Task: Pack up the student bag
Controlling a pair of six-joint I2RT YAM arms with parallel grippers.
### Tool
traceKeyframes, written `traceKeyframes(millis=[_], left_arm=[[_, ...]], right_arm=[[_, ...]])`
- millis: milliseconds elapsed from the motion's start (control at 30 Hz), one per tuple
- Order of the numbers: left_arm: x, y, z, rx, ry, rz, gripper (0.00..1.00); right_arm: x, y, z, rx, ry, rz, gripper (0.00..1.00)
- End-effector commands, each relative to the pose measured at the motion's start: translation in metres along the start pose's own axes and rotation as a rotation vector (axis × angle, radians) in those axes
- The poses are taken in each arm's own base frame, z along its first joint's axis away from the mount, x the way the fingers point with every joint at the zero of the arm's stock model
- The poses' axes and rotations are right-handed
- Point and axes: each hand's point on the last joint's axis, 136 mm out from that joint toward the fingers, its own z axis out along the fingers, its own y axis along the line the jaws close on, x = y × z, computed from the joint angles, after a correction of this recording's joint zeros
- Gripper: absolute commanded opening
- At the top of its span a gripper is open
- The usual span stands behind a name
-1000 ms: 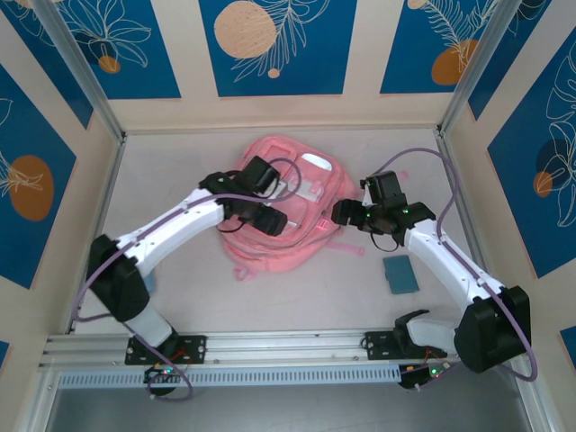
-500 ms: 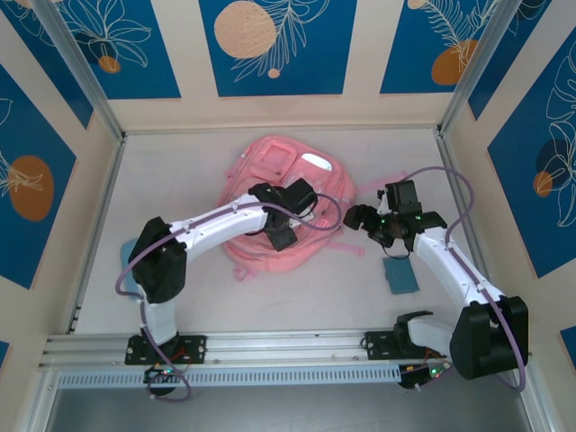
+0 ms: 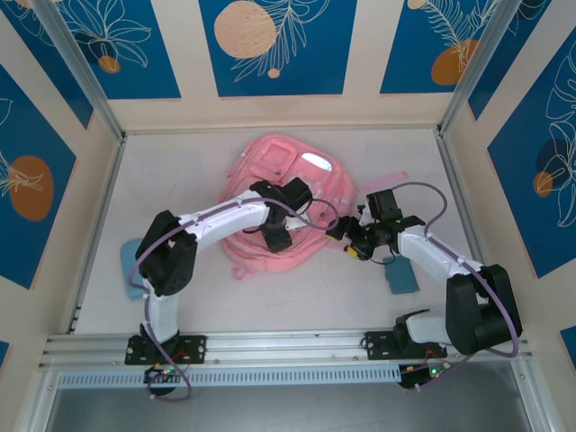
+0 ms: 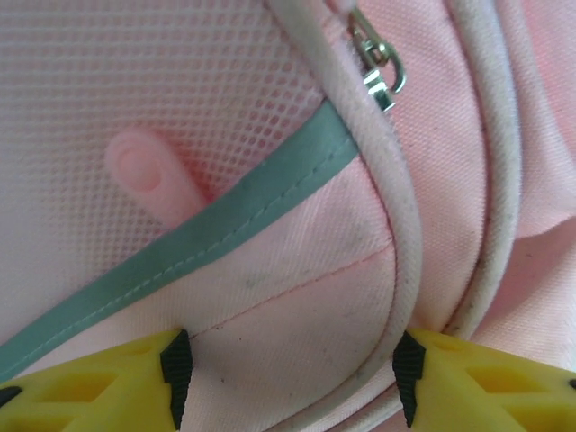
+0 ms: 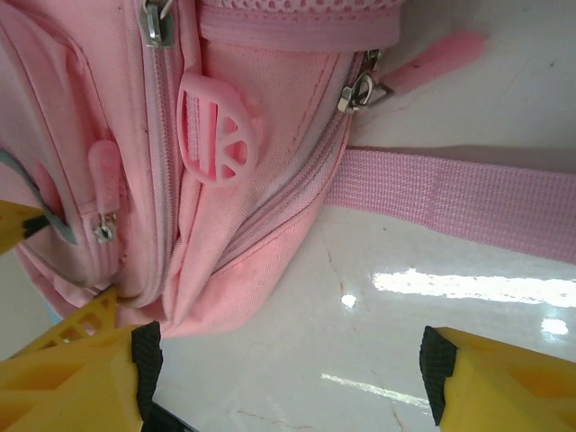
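While my left gripper [image 4: 290, 364] moves with yellow jaws parted and gripping nothing, it presses on the large soft pink fabric student bag [image 4: 297, 270], beside white cord piping [image 4: 399, 216] and a teal-edged mesh pocket [image 4: 135, 81]. My right gripper [image 5: 288, 369], likewise released, is beside the bag's corner, over the glossy pale table [image 5: 360, 333]. The bag lies flat mid-table between my arms.

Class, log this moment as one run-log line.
left gripper: open, at student bag near mesh pocket | right gripper: open, beside bag's corner
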Motion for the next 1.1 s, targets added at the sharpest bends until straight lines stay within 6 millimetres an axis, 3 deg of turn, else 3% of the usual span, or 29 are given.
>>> traceKeyframes(millis=[0, 200, 400, 567, 800, 1067], left_arm=[[-0.014, -0.029, 0.004, 0.176, -0.040, -0.048, 0.57], [-0.049, -0.051, -0.001, 0.253, -0.178, -0.115, 0.49], [-0.068, -0.039, -0.008, 0.156, -0.233, -0.160, 0.48], [-0.064, -0.017, -0.011, 0.014, -0.211, -0.187, 0.49], [-0.054, -0.025, -0.003, -0.002, -0.150, -0.108, 0.64], [-0.051, -0.022, 0.008, -0.056, -0.094, -0.075, 0.63]], right_arm=[[-0.011, 0.001, -0.003, 0.024, -0.029, 0.025, 0.78], [-0.030, -0.012, -0.012, 0.069, -0.076, 0.045, 0.77], [-0.041, -0.022, -0.021, 0.073, -0.104, 0.074, 0.77], [-0.043, -0.024, -0.025, 0.072, -0.114, 0.075, 0.77], [-0.045, -0.021, -0.026, 0.061, -0.117, 0.077, 0.77], [-0.044, -0.020, -0.025, 0.058, -0.111, 0.079, 0.77]])
